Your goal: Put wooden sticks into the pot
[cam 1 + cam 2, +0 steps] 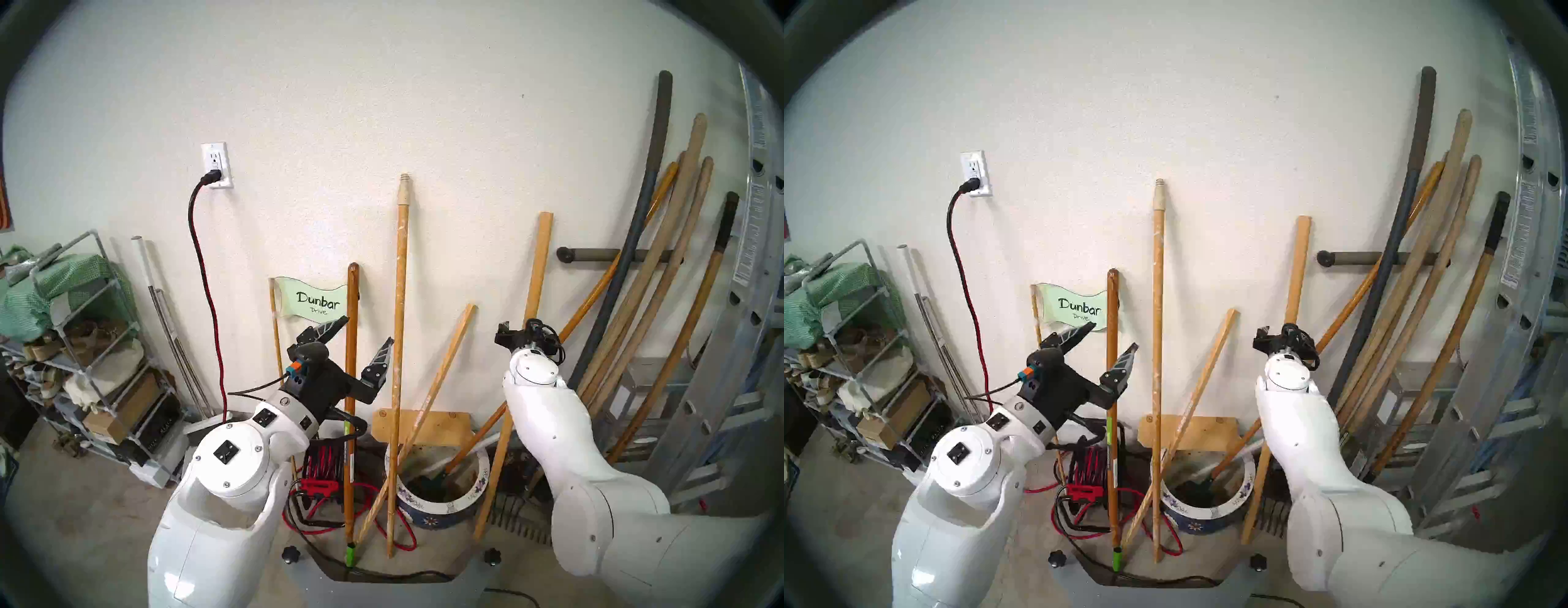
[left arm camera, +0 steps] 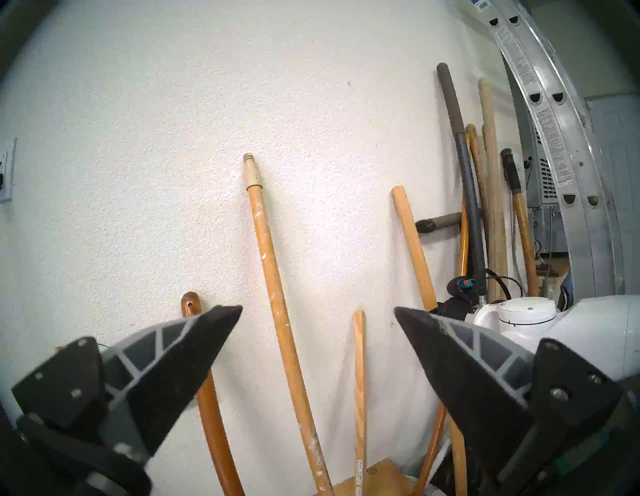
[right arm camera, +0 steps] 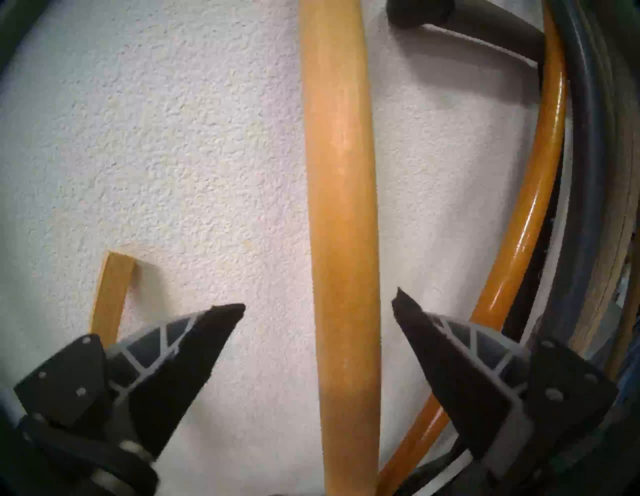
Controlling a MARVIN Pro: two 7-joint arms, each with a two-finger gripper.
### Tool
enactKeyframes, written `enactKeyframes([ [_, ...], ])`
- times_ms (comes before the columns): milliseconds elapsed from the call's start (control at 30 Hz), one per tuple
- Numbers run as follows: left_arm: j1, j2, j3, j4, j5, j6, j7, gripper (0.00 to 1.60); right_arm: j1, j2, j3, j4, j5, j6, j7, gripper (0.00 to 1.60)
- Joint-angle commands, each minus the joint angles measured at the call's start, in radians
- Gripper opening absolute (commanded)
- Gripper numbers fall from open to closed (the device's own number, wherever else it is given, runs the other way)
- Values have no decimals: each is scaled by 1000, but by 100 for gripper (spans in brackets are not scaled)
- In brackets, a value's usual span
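**Ana:** Right wrist view is showing the right gripper [image 3: 318, 304] with its jaws standing wide apart and nothing between the pads. The flat square-ended slat [image 3: 341, 207] is running straight up between the two fingertips, leaning on the white wall [image 3: 173, 138], and the fingers are not touching it.

**Ben:** Where is that slat sitting in the head view?

**Ana:** It is leaning against the wall with its foot on the floor [image 1: 85, 488] just right of the pot [image 1: 428, 507], outside the rim. The right arm is covering its middle.

**Ben:** And the other stick?

**Ana:** The paint-speckled pole [image 1: 399, 339], with its cream threaded tip at the top, is standing almost upright against the wall, its foot on the floor just in front of the pot's left edge, also outside.

**Ben:** What is the pot holding?

**Ana:** A thin square stick [image 1: 441, 373] is crossing the left rim at a slant, and an orange handle [image 1: 479, 433] is angling down inside it. Whether the thin stick's foot is in or out, I cannot tell.

**Ben:** The left gripper?

**Ana:** The left gripper [image 1: 367, 333] is hanging with its jaws spread and empty, beside the brown handle [image 1: 351, 382], in front of the "Dunbar Drive" flag [image 1: 316, 302].
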Motion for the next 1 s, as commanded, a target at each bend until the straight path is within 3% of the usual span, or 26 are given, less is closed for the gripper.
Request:
enactKeyframes([
  [0, 0, 0, 0, 0, 0, 0, 0, 160, 121, -4, -11, 128, -1, -23, 1, 160],
  [33, 0, 0, 0, 0, 0, 0, 0, 160, 123, -5, -13, 135, -3, -17, 1, 156],
  [133, 0, 0, 0, 0, 0, 0, 0, 160, 150, -6, -13, 195, -6, -23, 0, 112],
  [167, 0, 0, 0, 0, 0, 0, 0, 160, 157, -6, -18, 217, -13, -27, -8, 68],
  [233, 0, 0, 0, 0, 0, 0, 0, 160, 169, -8, -20, 252, -17, -41, -17, 34],
  [267, 0, 0, 0, 0, 0, 0, 0, 160, 176, -8, -21, 269, -20, -51, -25, 0],
  [467, 0, 0, 0, 0, 0, 0, 0, 160, 209, -12, -13, 340, -22, -144, -34, 0],
  [967, 0, 0, 0, 0, 0, 0, 0, 160, 88, -42, 2, 122, 12, -234, 13, 0],
])
